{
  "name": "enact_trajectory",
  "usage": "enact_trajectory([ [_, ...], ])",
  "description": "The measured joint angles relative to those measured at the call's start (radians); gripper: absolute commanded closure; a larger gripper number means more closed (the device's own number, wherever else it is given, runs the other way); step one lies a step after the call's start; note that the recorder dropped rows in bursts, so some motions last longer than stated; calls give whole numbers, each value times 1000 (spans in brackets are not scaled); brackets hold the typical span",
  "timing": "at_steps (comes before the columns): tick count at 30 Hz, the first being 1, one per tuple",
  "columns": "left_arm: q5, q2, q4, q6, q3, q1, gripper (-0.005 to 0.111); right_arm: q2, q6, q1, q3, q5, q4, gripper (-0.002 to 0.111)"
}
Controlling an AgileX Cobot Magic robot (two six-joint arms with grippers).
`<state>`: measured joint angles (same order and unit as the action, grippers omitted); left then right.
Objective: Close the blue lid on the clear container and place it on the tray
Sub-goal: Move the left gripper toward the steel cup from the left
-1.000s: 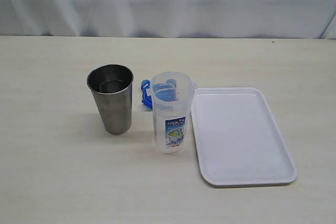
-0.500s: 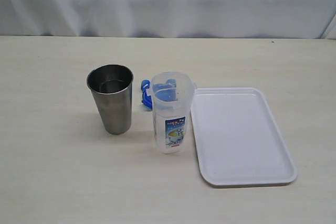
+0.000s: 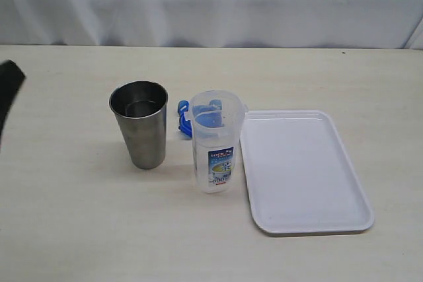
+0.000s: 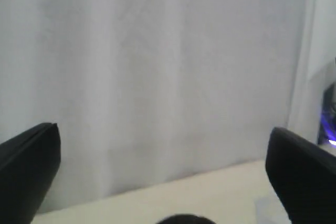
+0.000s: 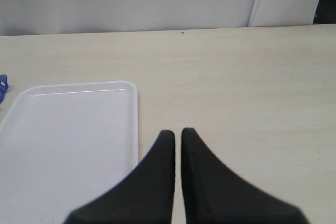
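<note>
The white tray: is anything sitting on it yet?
No, the tray shows only its bare white surface, and the clear container stands on the table right beside it.

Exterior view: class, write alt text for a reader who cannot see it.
A clear container stands open on a pale table, between a steel cup on its left and an empty white tray on its right. Its blue lid lies just behind it. A dark shape shows at the left edge.
</note>
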<state>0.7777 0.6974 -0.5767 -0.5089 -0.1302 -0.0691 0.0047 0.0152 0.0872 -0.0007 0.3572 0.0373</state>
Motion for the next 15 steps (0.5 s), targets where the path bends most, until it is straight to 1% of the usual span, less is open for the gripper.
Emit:
enact_trajectory([
  [2,84,150,-58,-3,0,0,7,0,0,0,0,0,0,104],
  [4,135,255,-72,11,0,0,7,0,0,0,0,0,0,104],
  [10,277,524,-84,110,0,0,7,0,0,0,0,0,0,104],
  [15,376,691,-91,206,-2,0,7,0,0,0,0,0,0,104],
])
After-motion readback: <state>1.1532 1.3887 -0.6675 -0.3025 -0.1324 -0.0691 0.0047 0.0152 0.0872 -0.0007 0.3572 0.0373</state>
